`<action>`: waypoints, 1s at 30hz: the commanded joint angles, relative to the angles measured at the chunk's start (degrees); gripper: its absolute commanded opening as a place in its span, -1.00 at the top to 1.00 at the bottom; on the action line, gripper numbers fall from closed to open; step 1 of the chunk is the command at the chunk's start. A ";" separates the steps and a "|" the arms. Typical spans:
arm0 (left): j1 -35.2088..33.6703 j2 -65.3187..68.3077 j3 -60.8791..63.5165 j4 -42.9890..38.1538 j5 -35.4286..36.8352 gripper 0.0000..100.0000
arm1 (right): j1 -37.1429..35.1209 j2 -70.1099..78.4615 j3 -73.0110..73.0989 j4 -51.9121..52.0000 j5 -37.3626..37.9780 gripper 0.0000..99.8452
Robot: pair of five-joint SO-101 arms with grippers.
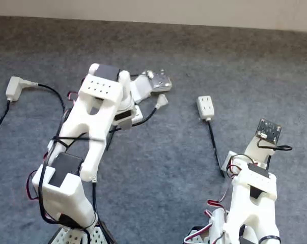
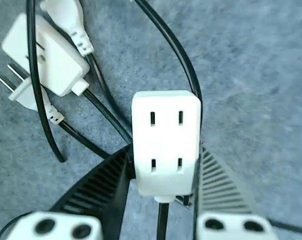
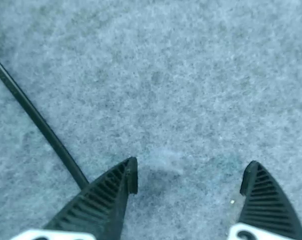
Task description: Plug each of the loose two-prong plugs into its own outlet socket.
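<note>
Near the left edge of the grey surface [image 1: 158, 168] a white plug [image 1: 14, 87] sits plugged into an outlet block, with open room around it. The left end effector [image 2: 166, 152] is clamped on an outlet block [image 2: 166, 125], a finger pressed to each side, its four slots facing the wrist camera. Near it a two-prong plug [image 2: 20, 87] touches a white adapter [image 2: 45, 55]. Farther right, well apart, another outlet [image 1: 205, 108] trails a black cord [image 1: 214, 145] towards the right arm. The right end effector [image 3: 191, 167] is spread wide over bare surface, with the cord just beside one finger.
</note>
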 commanded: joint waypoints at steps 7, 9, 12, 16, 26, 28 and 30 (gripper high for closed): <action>6.73 -0.31 -14.11 15.38 1.67 0.99 | -0.31 -1.36 -0.22 -1.01 0.79 0.35; 7.16 -0.31 -12.79 14.68 1.93 0.99 | -0.31 -1.36 -0.22 -1.01 0.79 0.35; 5.85 -0.04 -12.09 10.73 1.85 0.99 | -0.31 -1.36 0.75 -1.01 0.79 0.35; 2.33 3.74 -11.30 6.59 1.76 0.99 | -0.40 -1.36 0.92 -1.01 0.79 0.35; 1.36 15.69 -11.56 6.24 1.85 0.99 | -0.40 -1.36 0.92 -1.01 0.79 0.35; 0.40 14.99 -13.05 6.42 2.02 0.99 | -0.40 -1.36 0.92 -1.01 0.79 0.35; -0.13 14.02 -14.55 6.77 2.02 0.99 | -0.40 -1.36 0.92 -1.01 0.79 0.35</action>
